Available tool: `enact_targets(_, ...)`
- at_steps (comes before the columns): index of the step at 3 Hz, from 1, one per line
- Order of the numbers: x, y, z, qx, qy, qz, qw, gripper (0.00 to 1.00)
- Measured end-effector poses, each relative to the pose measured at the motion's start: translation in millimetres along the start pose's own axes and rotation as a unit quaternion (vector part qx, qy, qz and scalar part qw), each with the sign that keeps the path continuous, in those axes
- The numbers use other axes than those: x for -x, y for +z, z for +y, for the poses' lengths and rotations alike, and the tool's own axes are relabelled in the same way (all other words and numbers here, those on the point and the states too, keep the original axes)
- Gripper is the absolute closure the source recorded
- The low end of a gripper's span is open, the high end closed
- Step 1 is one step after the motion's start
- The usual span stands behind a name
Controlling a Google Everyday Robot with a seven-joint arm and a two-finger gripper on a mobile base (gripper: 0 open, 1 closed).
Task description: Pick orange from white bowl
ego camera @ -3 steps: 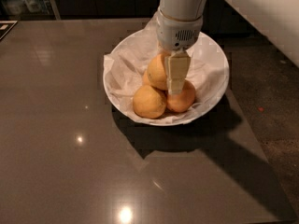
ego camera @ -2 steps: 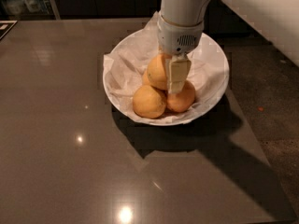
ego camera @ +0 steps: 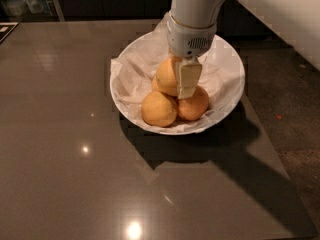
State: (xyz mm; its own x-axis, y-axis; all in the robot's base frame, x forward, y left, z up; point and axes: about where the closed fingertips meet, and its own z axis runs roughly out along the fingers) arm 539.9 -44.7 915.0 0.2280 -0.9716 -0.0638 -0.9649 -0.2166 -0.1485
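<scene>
Glossy dark table (ego camera: 75, 159), white bowl (ego camera: 234, 79), tool (ego camera: 187, 90) over orange (ego camera: 166, 77)

Dim scene, warm cast. Light comes from overhead: two small glare spots on the glossy desk (ego camera: 60, 184), one at bottom centre, one lower left of the white bowl (ego camera: 231, 91), plus a soft sheen upper left. The end effector (ego camera: 186, 91) hangs over the bowl's middle, pale and bright beside the orange (ego camera: 166, 76). Arm and bowl throw a broad dark shadow toward lower right. The top edge is nearly black left of the arm
</scene>
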Motion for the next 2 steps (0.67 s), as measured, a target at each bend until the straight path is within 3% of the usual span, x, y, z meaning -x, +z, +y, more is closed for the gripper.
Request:
enact_targets(1,3.3,-25.7,19.0,-0.042,-0.001,-0.043,0.9982,1.00)
enact_targets(2,-4.3,-51.7,45.5,-0.085,0.023,-0.099,0.9911,1.00)
